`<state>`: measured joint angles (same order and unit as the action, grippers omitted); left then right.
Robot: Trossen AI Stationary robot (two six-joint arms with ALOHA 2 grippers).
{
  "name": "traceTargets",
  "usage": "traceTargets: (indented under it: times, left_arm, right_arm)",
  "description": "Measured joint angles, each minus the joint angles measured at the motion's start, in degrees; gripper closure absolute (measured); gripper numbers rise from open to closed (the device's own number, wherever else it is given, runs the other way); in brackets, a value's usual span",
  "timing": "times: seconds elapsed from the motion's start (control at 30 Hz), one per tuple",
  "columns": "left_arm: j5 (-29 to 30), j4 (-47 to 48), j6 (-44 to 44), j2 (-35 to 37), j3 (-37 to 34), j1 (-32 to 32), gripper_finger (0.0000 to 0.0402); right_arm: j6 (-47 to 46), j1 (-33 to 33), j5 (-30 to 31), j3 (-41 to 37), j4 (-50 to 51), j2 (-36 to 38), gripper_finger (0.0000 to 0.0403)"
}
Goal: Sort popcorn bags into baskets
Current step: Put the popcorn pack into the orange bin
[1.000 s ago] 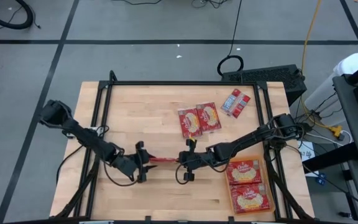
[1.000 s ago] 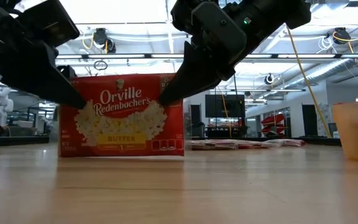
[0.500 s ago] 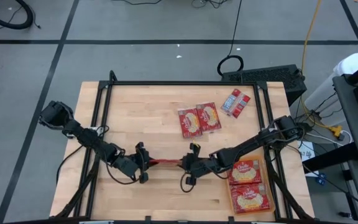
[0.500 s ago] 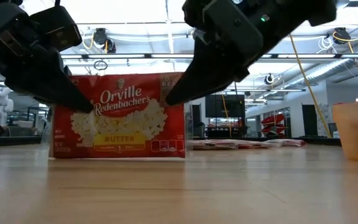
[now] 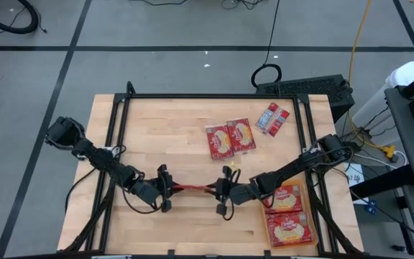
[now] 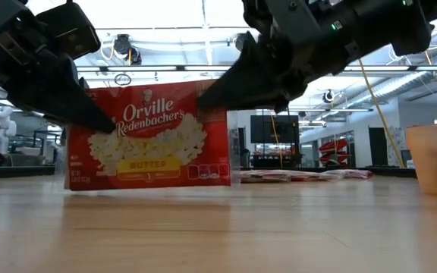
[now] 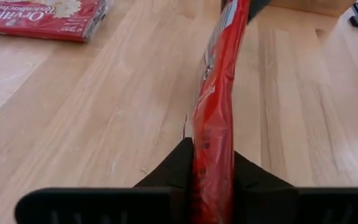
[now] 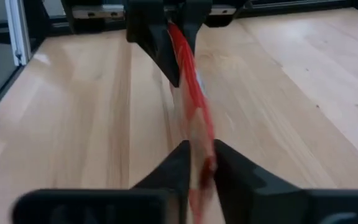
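Field notes, mid-table. One popcorn bag (image 5: 194, 188) stands on edge btwn the two arms, long axis running left–right across the table, printed face toward the low cam. In that low view it sits a bit tilted, right end higher than left.

L gripper (image 5: 165, 188) pinches the bag's left end; in the L wrist view the red edge (image 7: 213, 124) runs straight out from btwn its two dark fingers (image 7: 173, 168), jaws narrow, closed onto the packet w/ no gap showing.

R gripper (image 5: 225, 191) is on the opposite end; R wrist view shows the bag's edge (image 8: 194, 124) passing btwn its fingers (image 8: 176, 165), jaws also narrow around it. Whether R grips firmly or just brackets it, we can't say.

Orange basket (image 5: 288, 214) lies near the table's right-front corner, just beyond the R arm's forearm, already w/ two bags in it. So R arm is much the nearer to it; we judge the handover goes L→R, and L must let go before R can carry.

Other bags: a pair flat (image 5: 230, 139) toward the far side, plus a grey-panel one (image 5: 272, 119) further right. Well apart from both grippers.
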<state>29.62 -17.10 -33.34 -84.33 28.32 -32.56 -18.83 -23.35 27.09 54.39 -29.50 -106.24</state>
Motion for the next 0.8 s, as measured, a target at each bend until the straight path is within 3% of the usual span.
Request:
traceTargets:
  times: [0.1,0.27,0.43,0.6,0.8]
  left_arm:
    - [-0.12,0.0,0.04,0.0,0.0,0.0,0.0366]
    - [-0.12,-0.67,-0.36,0.0,0.0,0.0,0.0358]
    - [-0.74,-4.43,1.84,0.04,0.07,-0.67,0.028]
    - [0.55,-3.83,1.74,0.02,0.07,-0.6,0.0192]
    - [2.56,-3.24,1.7,0.02,0.07,-0.04,0.0136]
  right_arm:
    - [0.02,0.0,0.09,-0.68,-0.18,0.0,0.0391]
    - [-0.02,0.02,-0.01,-0.78,-0.17,0.0,0.0391]
    - [-0.56,-0.02,-2.48,-0.87,3.92,1.75,0.04]
    - [-3.99,-0.02,-6.11,-0.87,14.52,8.41,0.0402]
    - [-12.84,-0.94,-6.67,-0.87,31.74,19.5,0.0402]
